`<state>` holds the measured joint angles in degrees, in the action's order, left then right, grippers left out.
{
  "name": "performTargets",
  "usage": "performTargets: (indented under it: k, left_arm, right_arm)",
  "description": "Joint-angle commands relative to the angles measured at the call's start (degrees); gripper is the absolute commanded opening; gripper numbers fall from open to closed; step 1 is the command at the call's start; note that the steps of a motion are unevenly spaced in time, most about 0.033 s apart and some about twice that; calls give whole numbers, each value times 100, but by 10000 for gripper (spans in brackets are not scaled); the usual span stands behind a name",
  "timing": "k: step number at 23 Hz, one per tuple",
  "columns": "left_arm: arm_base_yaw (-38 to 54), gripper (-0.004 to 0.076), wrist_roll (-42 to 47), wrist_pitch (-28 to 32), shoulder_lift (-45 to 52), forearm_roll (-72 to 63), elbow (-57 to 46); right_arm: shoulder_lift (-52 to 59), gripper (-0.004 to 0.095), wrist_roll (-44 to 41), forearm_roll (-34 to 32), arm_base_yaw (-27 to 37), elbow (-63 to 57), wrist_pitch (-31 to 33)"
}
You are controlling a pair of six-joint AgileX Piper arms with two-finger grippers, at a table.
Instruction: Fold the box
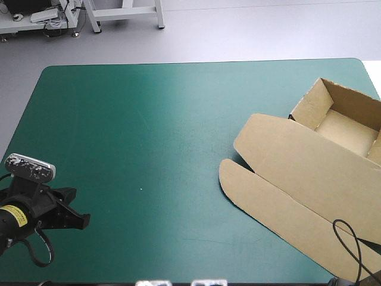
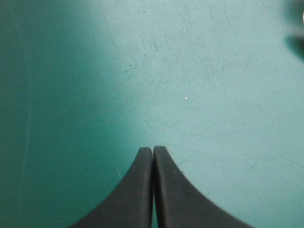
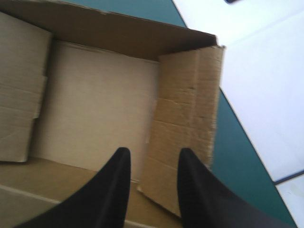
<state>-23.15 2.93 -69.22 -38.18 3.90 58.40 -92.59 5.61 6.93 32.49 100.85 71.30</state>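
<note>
The brown box [image 1: 309, 173] lies at the table's right side as an open tray, its walls raised at the far right corner. Its lid lies flat, reaching toward the near right edge. In the high view my left gripper [image 1: 80, 219] is raised at the near left, far from the box. The left wrist view shows the left gripper [image 2: 153, 150] shut, with only teal-green cover ahead of it. My right gripper [image 3: 154, 152] is open and hangs over the tray's floor [image 3: 95, 95], nothing between its fingers. A folded side wall [image 3: 190, 123] stands just ahead of one finger. The right gripper is out of the high view.
The teal-green cover [image 1: 149, 119] stretches bare between my left gripper and the box. The tray sits close to the table's right edge [image 3: 237, 142], with pale floor beyond it. A small white speck [image 2: 185, 98] lies ahead of the left gripper.
</note>
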Motion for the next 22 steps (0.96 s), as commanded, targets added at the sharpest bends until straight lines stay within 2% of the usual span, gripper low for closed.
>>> performTargets:
  k: [1, 2, 3, 5, 6, 8, 10, 12, 17, 20, 22]
  left_arm:
    - [-7, -9, -121, 409, -19, 28, 135]
    - [-7, -9, -121, 409, -19, 28, 135]
    - [-7, -9, -121, 409, -19, 17, 135]
    - [-7, -9, -121, 629, 14, 30, 35]
    - [-7, -9, -121, 731, 19, 30, -11]
    - [-7, -9, -121, 993, 29, -41, -153]
    - [-7, -9, -121, 1166, 160, -28, -509]
    - [-7, -9, -121, 1213, 287, -53, -735]
    - [-7, -9, -121, 1582, 843, -30, -1484]
    - [-7, -9, -121, 1895, 1368, -30, -2056]
    - [-7, -9, -121, 1895, 1547, -30, -2245]
  right_arm:
    - [710, 148, 387, 938, -11, 151, 26]
    - [859, 102, 486, 1192, -11, 151, 26]
    - [1168, 16, 580, 1792, -22, 127, 26]
    - [1708, -7, 795, 2096, -335, -106, 26]
    - [1863, -7, 795, 1999, -498, -198, 26]
    - [2419, -6, 795, 1407, -1250, -597, 16]
    - [3089, -8, 744, 806, -2238, -1283, 16]
    - [3457, -9, 734, 676, -2583, -1670, 5]
    - [4650, -9, 747, 402, -2858, -3035, -170]
    - [5513, -15, 617, -211, -2858, -4393, -460]
    - [5816, -17, 576, -274, -2858, -5003, -588]
